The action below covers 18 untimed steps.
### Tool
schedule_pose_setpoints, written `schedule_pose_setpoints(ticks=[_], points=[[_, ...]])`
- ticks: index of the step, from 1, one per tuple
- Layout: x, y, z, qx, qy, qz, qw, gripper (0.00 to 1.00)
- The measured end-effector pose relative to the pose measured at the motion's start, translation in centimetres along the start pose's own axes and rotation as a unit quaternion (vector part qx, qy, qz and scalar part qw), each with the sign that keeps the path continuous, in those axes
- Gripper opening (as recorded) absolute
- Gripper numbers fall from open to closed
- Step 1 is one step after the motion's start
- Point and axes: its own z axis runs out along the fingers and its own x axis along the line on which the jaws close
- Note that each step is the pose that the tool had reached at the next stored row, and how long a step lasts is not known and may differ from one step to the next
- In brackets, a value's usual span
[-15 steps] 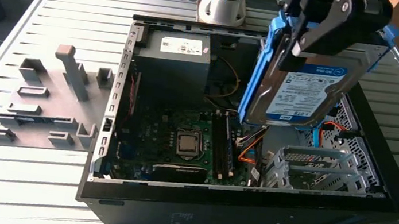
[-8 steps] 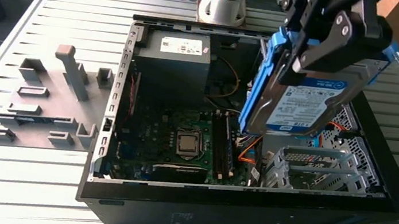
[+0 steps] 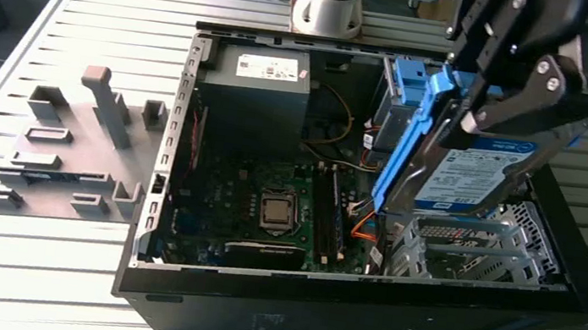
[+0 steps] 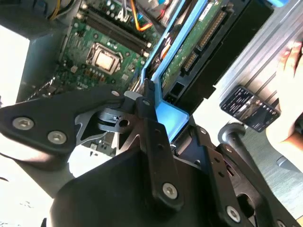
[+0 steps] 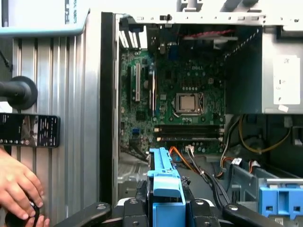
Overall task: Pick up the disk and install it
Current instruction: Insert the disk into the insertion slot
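Observation:
The disk [image 3: 475, 176], a silver drive with a white-and-blue label and blue rails, hangs tilted above the metal drive cage [image 3: 477, 245] on the exterior view's right side of the open computer case [image 3: 159, 198]. My gripper [image 3: 502, 116] is shut on the upper end of the disk. In the second wrist view the disk's green underside [image 4: 189, 52] and blue rail run out from the gripper [image 4: 163, 120]. The first wrist view has the disk's blue rail end [image 5: 163, 170] clamped in the gripper [image 5: 165, 201], above the motherboard [image 5: 184, 104].
A dark grey power supply [image 3: 253, 83] and a blue bracket [image 3: 413, 87] sit at the case's back. A grey fixture [image 3: 68, 152] lies on the slatted table. A person's hand [image 5: 16, 184] and a black device [image 5: 28, 130] are just outside the case wall.

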Motion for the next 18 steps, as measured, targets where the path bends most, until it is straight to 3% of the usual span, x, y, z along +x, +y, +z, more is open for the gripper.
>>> schedule_pose_setpoints(ticks=[4, 18], points=[[0.05, -1.11, 0.22, 0.0000, 0.0002, 0.000, 1.0000, 0.36], [0.05, -1.32, 0.27, 0.0000, 0.0000, 0.000, 1.0000, 0.36]])
